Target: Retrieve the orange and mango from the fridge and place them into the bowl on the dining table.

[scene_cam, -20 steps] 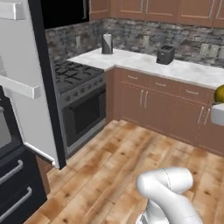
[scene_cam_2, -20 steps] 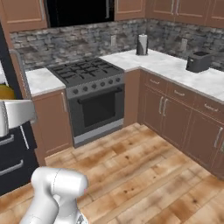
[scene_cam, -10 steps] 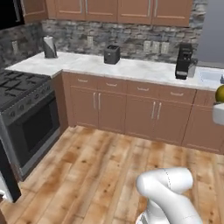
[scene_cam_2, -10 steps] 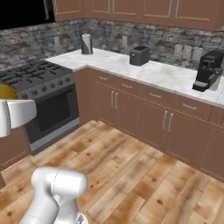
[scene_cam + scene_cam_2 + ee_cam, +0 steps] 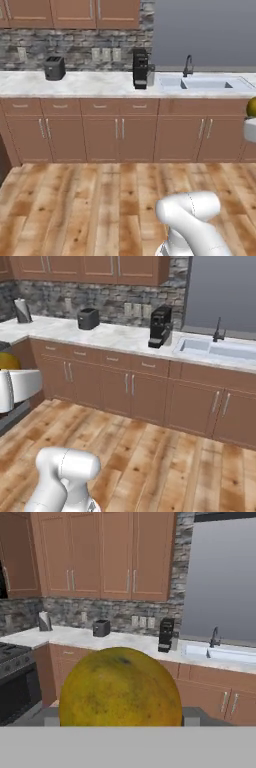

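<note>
I have the mango right in front of the hand camera, a big oval of mottled yellow-green with an orange cast and a few dark flecks near its top. Its lower part is cut off at the bottom of that view, so I cannot see the fingertips themselves; two small grey blocks peek out at either side of the fruit, low down. From how it sits fixed against the hand, I read the gripper as closed around the mango, jaws held fairly wide by the fruit's girth.

In the left base view just a sliver of the mango shows at the right edge, above a white piece of the hand, the rest cut off by the frame. In the right base view a yellow edge of it pokes out at the far left, over the white hand, again mostly out of frame.

Beyond the fruit I see a run of brown cabinets under a white marble-look counter. On it stand a dark toaster, a black coffee machine and, further left, a paper towel roll. A sink with a dark faucet lies at the right. Stone backsplash runs behind, upper cabinets above. A stove shows partly at the hand view's left edge. The floor is wooden plank.
</note>
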Tool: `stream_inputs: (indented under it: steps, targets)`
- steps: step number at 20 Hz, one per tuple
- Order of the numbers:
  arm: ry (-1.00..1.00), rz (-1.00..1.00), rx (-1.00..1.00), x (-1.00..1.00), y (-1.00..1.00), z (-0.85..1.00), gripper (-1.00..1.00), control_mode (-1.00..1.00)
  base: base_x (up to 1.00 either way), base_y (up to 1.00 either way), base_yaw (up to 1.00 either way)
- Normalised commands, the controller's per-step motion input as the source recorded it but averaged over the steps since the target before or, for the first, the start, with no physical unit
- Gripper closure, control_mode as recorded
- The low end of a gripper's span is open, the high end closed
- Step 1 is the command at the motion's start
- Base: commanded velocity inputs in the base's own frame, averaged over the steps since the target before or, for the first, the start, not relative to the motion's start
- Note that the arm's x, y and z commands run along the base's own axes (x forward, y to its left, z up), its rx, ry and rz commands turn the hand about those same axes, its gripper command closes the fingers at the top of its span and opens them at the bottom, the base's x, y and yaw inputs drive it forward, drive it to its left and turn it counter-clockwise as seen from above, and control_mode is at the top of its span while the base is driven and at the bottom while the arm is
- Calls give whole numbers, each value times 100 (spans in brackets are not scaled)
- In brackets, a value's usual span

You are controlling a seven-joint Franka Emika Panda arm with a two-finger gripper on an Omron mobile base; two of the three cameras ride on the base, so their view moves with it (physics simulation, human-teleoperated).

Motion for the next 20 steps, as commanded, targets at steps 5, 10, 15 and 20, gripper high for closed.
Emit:
stream_inputs:
  steps: [5, 10, 15, 20]
  targets:
    - [0, 0, 0, 0, 0, 0, 100, 100, -91, 0, -63]
    - [0, 0, 0, 0, 0, 0, 100, 100, -87, 0, -63]
    - [0, 0, 0, 0, 0, 0, 100, 100, -87, 0, -63]
    - [0, 0, 0, 0, 0, 0, 100, 100, -80, 0, -65]
